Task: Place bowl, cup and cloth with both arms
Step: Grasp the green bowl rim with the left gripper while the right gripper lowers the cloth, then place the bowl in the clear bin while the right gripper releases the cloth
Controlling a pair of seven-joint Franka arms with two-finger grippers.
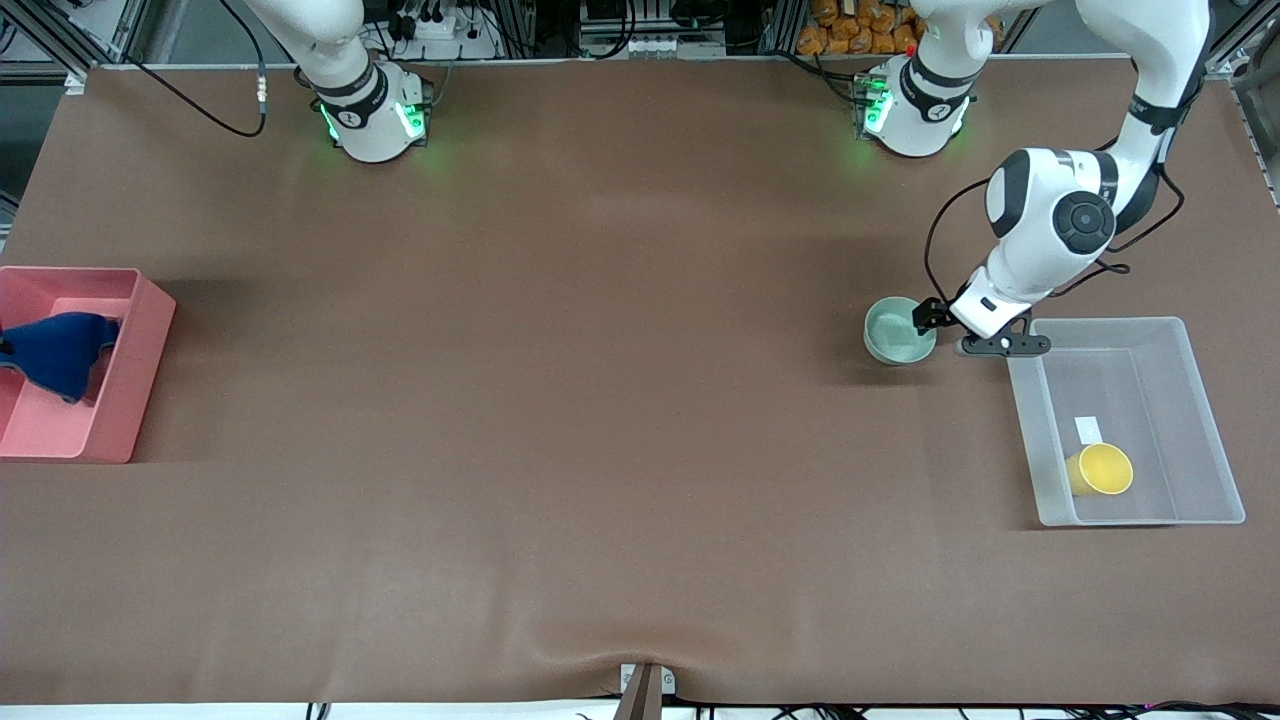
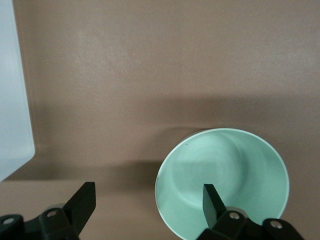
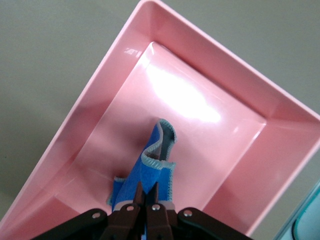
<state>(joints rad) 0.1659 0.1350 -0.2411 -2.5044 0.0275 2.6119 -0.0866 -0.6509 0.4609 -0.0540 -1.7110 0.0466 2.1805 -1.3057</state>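
Left jaws (image 2: 149, 202) straddle bowl (image 2: 222, 180) rim (right pinches cloth (image 3: 145, 177)).

Wide bare stretch of brown table mat (image 1: 600, 430) btwn the two bins – free passage.

Left arm's end: clear plastic bin (image 1: 1200, 420), walls up, small yellow round cup (image 1: 1100, 470) upright in the corner nearest front cam; rest of bin floor free. Left gripper (image 1: 945, 330) fingers apart, straddling rim of small mint-green bowl (image 1: 898, 330), just beside the bin.

Right arm's end: pink plastic bin (image 1: 130, 370); right gripper (image 3: 148, 206), pinched on royal-blue cloth (image 3: 147, 172), hangs over it, floor around mostly bare.
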